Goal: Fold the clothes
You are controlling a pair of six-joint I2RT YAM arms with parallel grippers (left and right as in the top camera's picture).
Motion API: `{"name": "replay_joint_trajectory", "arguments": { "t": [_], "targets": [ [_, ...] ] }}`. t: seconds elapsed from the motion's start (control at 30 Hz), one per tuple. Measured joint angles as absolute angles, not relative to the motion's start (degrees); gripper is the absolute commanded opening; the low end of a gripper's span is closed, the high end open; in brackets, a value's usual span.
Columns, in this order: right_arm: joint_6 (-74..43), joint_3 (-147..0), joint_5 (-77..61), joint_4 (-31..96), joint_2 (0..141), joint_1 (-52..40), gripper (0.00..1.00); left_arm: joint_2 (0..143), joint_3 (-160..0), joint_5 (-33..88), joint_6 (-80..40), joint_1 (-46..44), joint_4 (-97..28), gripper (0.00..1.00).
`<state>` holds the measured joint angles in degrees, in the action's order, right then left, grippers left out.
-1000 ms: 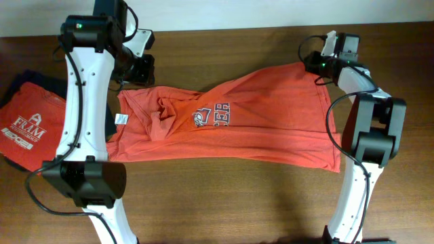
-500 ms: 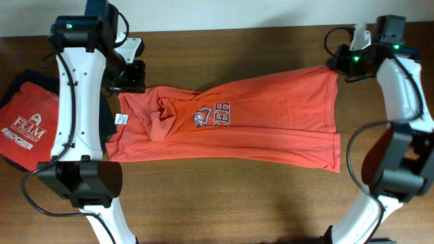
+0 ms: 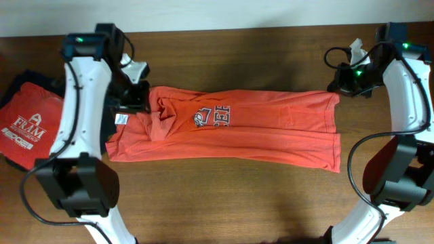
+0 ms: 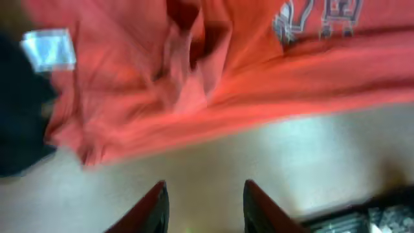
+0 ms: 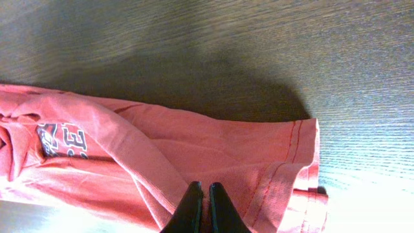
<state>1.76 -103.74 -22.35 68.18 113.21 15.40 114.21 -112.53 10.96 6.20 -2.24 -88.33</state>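
- Orange-red T-shirt lies spread sideways across the middle of the desk, collar end toward the left edge and hem toward the right edge.
- Its grey-white emblem and lettering face up, left of the shirt's middle, beside a patch of bunched wrinkles near the collar.
- A small white label shows at the collar end.
- The back long edge looks folded over toward the front; the front long edge lies flat.
- Left gripper sits at the shirt's back-left corner. Its wrist view is blurred; the two fingers stand apart with only pale desk surface showing between them, and the crumpled fabric lies beyond the tips.
- Right gripper sits at the shirt's back-right corner, near the stitched hem. Its fingers are pressed together, and a raised ridge of the fabric runs straight into the tips, so it appears pinched on the shirt.
- A folded red shirt with a white FRAM logo rests at the left edge, on a dark garment, close to the T-shirt's collar end.
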Motion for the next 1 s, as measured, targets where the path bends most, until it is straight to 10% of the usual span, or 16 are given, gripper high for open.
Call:
{"name": "replay_joint_trajectory", "arguments": {
  "t": [0.43,0.53,0.57,1.0],
  "targets": [
    [2.02,-103.74,-22.31,68.60,113.21,15.40,0.05,114.21,-93.43,7.22,10.04,-6.42,-63.29,0.47],
    [2.04,-103.74,-22.31,68.62,113.21,15.40,0.05,114.21,-92.18,4.19,10.00,-6.42,-62.76,0.25],
    [2.02,-103.74,-22.28,68.62,113.21,15.40,0.05,114.21,-91.96,3.27,9.87,-6.42,-62.72,0.03],
    [2.17,-103.74,-22.28,68.60,113.21,15.40,0.05,114.21,-91.74,-4.01,5.23,-2.66,-75.40,0.01]
  ]
}}
